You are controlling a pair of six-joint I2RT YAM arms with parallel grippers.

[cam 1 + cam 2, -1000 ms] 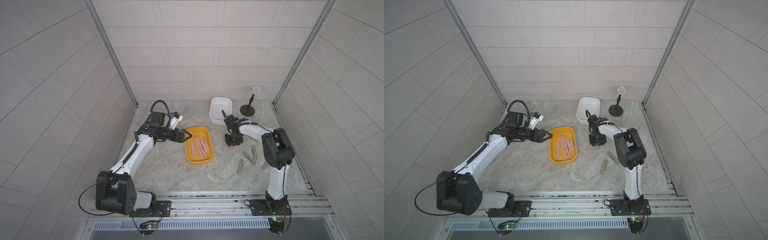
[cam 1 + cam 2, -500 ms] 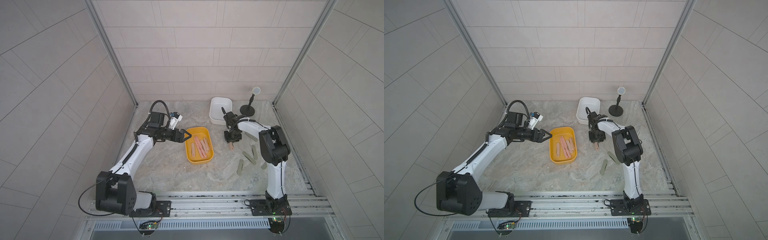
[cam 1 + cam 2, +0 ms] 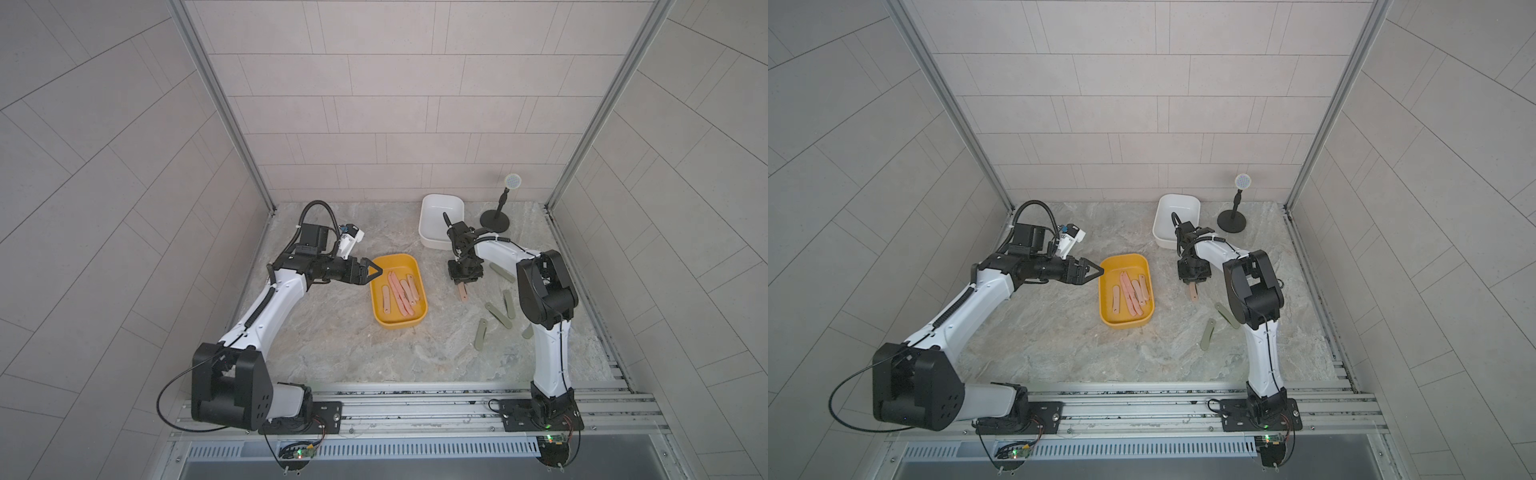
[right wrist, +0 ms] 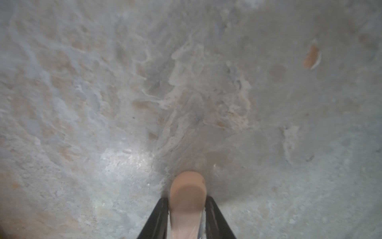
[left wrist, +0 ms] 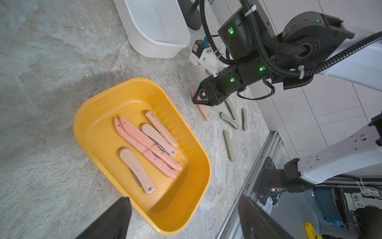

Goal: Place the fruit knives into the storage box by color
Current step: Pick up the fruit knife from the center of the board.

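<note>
Several salmon-pink fruit knives [image 3: 401,295] [image 3: 1131,293] [image 5: 144,142] lie in the yellow storage box [image 3: 395,257] [image 3: 1123,258] [image 5: 99,99]. My left gripper [image 3: 374,272] [image 3: 1096,272] [image 5: 184,197] hovers open and empty at that box's far left corner. To the box's right, my right gripper [image 3: 462,282] [image 3: 1192,282] [image 5: 201,101] [image 4: 187,199] points down, shut on one pink fruit knife [image 3: 462,294] [image 3: 1193,293] [image 5: 203,110] [image 4: 187,192] low at the table. Several grey-green fruit knives [image 3: 497,314] [image 3: 1207,333] [image 5: 229,145] lie scattered by the right arm. The white storage box [image 3: 440,198] [image 3: 1177,197] [image 5: 157,49] stands behind, with nothing visible inside.
A black stand with a round head [image 3: 494,218] [image 3: 1231,220] is at the back right, beside the white box. Tiled walls close in the left, back and right. A metal rail [image 3: 415,407] runs along the front edge.
My right gripper's jaws have closed in on the pink knife, moving a little toward the back along it. The left arm has not moved.
</note>
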